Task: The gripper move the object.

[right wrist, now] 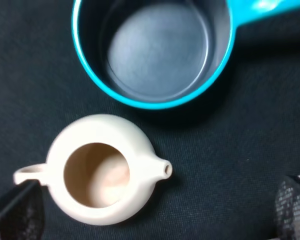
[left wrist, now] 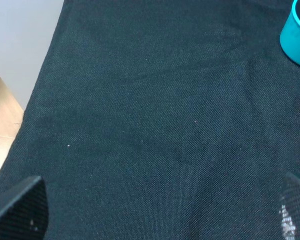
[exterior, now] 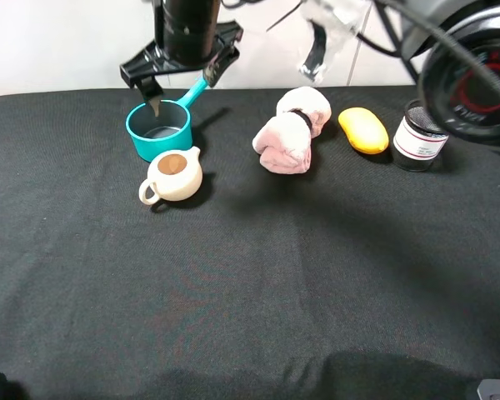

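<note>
A teal saucepan (exterior: 159, 131) is parked right behind the cream teapot (exterior: 174, 175) on the black cloth (exterior: 250, 292), nearly touching it. A pink rolled towel (exterior: 292, 129), a yellow thing (exterior: 363, 130) and a jar (exterior: 417, 136) are lined up off to the right. The right gripper (exterior: 181, 77) is hung above the saucepan, fingers spread wide, nothing held. The left gripper (left wrist: 160, 210) is spread over bare cloth.

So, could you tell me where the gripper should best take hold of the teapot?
Probably from straight above, closing across the round body of the teapot, fingers on the two bare sides. The loop handle and the spout stick out at opposite ends, and it stands upright with its top open.
</note>
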`<state>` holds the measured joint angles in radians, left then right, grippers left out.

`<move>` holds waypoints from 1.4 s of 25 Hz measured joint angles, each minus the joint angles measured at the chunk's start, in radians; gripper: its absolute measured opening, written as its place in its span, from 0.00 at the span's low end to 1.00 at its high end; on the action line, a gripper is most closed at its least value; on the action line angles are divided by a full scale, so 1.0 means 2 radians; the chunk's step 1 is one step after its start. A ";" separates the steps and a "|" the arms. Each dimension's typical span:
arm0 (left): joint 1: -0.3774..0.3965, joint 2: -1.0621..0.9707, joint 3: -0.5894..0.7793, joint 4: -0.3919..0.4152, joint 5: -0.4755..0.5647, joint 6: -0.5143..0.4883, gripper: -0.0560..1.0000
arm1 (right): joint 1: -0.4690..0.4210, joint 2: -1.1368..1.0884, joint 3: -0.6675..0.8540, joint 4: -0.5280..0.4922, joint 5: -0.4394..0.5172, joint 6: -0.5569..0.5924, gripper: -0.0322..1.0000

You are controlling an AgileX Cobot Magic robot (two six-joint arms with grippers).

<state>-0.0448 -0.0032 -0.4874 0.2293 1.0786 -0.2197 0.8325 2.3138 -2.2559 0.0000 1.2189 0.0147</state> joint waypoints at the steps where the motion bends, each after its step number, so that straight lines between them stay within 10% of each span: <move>1: 0.000 0.000 0.000 0.000 0.000 0.000 0.91 | 0.000 -0.006 0.000 0.000 0.000 0.000 0.70; 16: 0.000 0.000 0.000 0.000 0.000 0.000 0.91 | -0.030 -0.138 0.038 -0.043 0.001 0.000 0.70; 35: 0.000 0.000 0.000 0.000 0.000 0.000 0.91 | -0.231 -0.390 0.339 -0.049 0.001 0.011 0.70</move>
<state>-0.0448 -0.0032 -0.4874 0.2293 1.0786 -0.2197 0.3696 1.5332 -1.5779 -0.0984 1.2200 0.0376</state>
